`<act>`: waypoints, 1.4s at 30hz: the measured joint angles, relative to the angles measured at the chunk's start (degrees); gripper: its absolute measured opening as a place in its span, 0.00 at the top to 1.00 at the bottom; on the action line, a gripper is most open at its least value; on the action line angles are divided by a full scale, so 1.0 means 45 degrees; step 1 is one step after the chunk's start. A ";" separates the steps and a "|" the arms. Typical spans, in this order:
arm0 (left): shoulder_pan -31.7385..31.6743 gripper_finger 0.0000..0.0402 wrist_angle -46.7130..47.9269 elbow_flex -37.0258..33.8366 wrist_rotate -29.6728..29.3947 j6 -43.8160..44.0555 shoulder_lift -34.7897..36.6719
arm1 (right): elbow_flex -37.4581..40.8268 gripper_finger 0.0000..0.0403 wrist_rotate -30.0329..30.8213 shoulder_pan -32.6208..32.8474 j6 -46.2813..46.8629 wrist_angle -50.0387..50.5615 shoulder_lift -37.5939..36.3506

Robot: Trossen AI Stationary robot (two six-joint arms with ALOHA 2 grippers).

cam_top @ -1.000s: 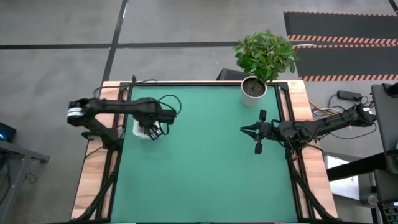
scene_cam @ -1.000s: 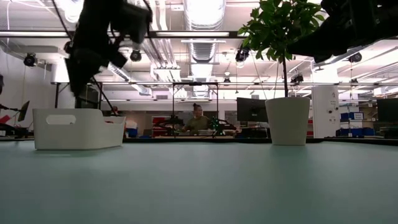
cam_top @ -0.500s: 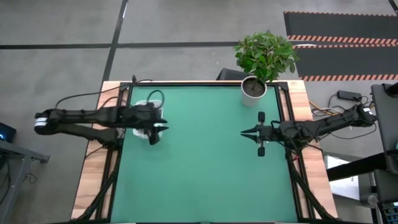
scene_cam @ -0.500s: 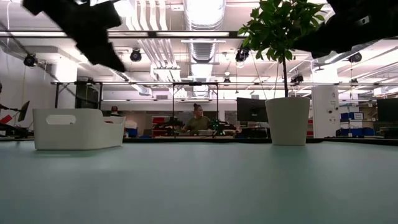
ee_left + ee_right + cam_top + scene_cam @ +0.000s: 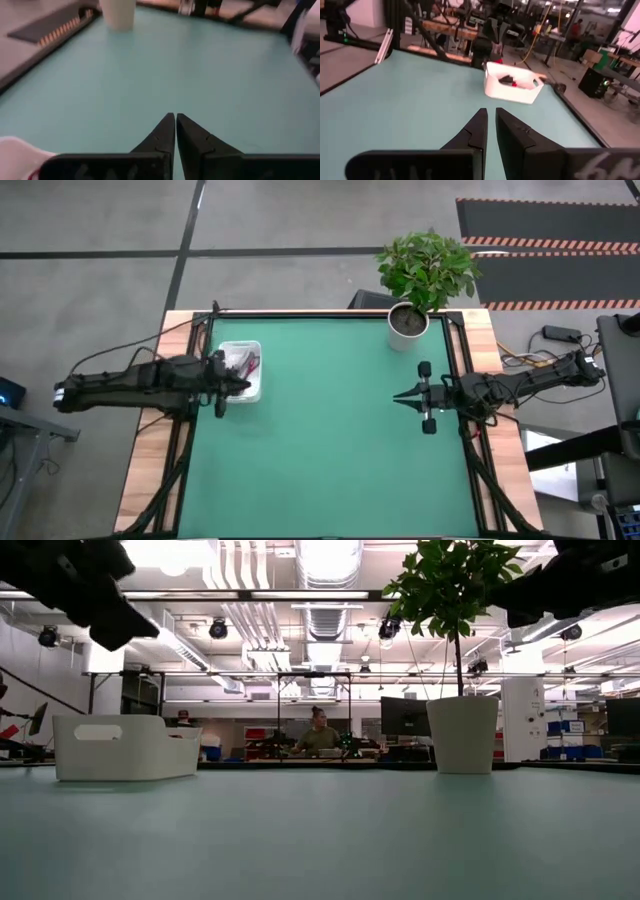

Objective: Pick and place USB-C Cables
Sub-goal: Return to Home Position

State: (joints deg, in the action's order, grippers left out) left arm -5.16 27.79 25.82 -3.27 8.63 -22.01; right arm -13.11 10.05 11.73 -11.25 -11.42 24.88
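Note:
The white tray (image 5: 240, 370) stands at the table's far left and holds the USB-C cables. A red one (image 5: 249, 363) and a dark one (image 5: 506, 78) show; the others I cannot make out. My left gripper (image 5: 249, 388) hovers level over the tray's near edge, shut and empty, pointing toward the table's right. In its own view the fingertips (image 5: 175, 116) meet above bare mat. My right gripper (image 5: 397, 395) hangs above the table's right half, shut and empty, pointing left toward the tray (image 5: 514, 87).
A potted plant in a white pot (image 5: 407, 320) stands at the far right corner, also seen as the pot (image 5: 463, 735) in the low view. The green mat (image 5: 330, 450) lies bare between the arms. A person (image 5: 318, 735) sits in the room beyond the table.
My left gripper has risen out of the tray, tipped from pointing down to level and shut on nothing. The cables stay in the tray.

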 joint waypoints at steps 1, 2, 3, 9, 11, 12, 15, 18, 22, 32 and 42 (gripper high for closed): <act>-0.0002 1.00 -0.0074 -0.0037 0.0005 -0.0002 0.0352 | 0.0025 0.93 0.0002 0.0000 -0.0080 -0.0018 -0.0139; 0.0002 1.00 -0.0166 -0.0083 0.0009 0.0000 0.0667 | 0.0068 0.93 0.0002 0.0000 -0.0169 -0.0093 -0.0280; -0.0002 1.00 -0.0227 -0.0152 0.0010 -0.0002 0.0950 | 0.0111 0.93 0.0002 0.0000 -0.0285 -0.0149 -0.0429; 0.0002 1.00 -0.0854 -0.0813 0.0034 0.0015 0.2340 | 0.0487 0.93 0.0003 0.0000 -0.0773 -0.0261 -0.1529; 0.0002 1.00 -0.1173 -0.1185 0.0038 0.0008 0.2660 | 0.0630 0.93 0.0092 0.0000 -0.0908 -0.0263 -0.1950; 0.0002 1.00 -0.1447 -0.1395 0.0039 0.0001 0.2846 | 0.0704 0.93 0.0097 0.0000 -0.1002 -0.0240 -0.2162; 0.0002 1.00 -0.1969 -0.2175 0.0039 0.0000 0.3264 | 0.0897 0.93 0.0100 0.0000 -0.1249 -0.0232 -0.2803; 0.0002 1.00 -0.2595 -0.3030 0.0185 -0.0044 0.3616 | 0.1084 0.93 0.0100 0.0000 -0.1543 -0.0184 -0.3486; 0.0002 1.00 -0.3080 -0.3986 0.0856 0.0000 0.3980 | 0.1386 0.93 0.0134 -0.0010 -0.1861 -0.0206 -0.4432; 0.0002 1.00 -0.4135 -0.4804 0.1115 -0.0382 0.4511 | 0.1874 0.93 0.0479 -0.0005 -0.1985 0.0103 -0.5424; 0.0002 1.00 -0.5230 -0.5187 0.1029 -0.0138 0.4116 | 0.2761 0.93 0.0773 -0.0030 -0.2114 0.0435 -0.5526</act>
State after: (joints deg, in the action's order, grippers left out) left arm -5.15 4.25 2.48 1.37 8.01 -3.49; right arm -0.69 13.53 11.59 -20.76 -9.46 0.01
